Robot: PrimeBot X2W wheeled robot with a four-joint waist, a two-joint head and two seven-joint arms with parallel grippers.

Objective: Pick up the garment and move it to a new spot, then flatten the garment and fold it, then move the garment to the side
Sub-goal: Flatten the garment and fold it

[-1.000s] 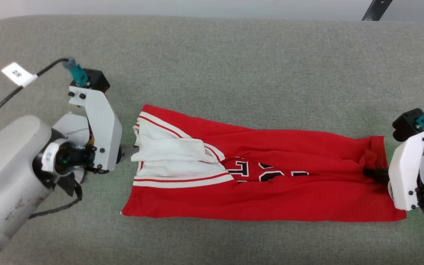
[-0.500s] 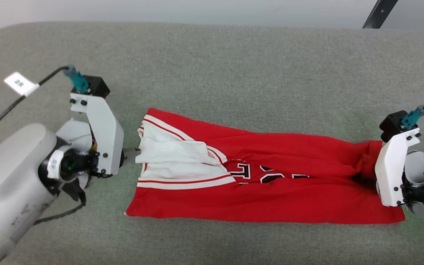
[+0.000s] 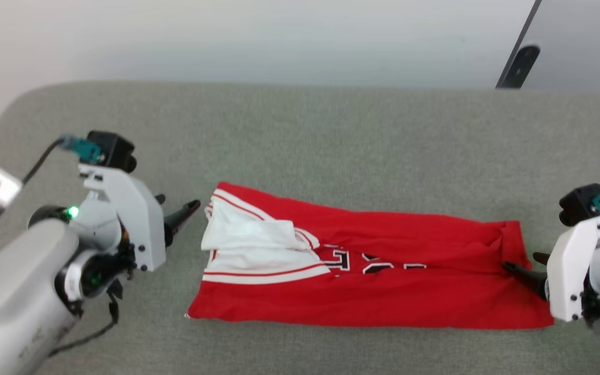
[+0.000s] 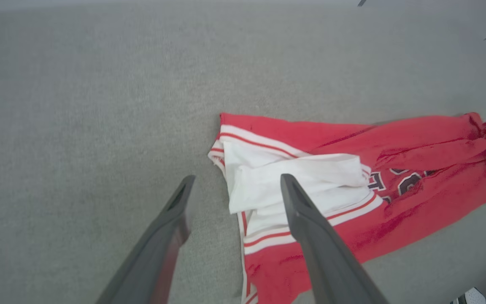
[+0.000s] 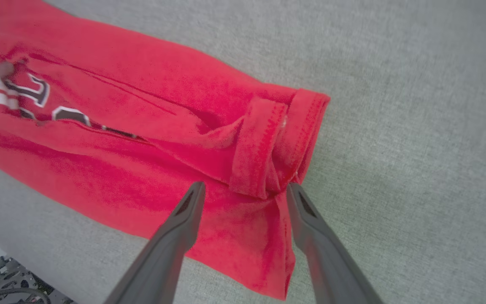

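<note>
Lengthways the red-and-white sports jersey [image 3: 383, 291] lies folded; left tool [image 4: 236, 179] wide at nine o'clock, right tool [image 5: 245, 184] wide at three.

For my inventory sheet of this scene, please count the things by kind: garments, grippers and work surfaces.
Garments: 1, the red jersey
Grippers: 2, the left gripper and the right gripper, both with fingers apart
Work surfaces: 1, the grey padded surface
Total: 4
</note>
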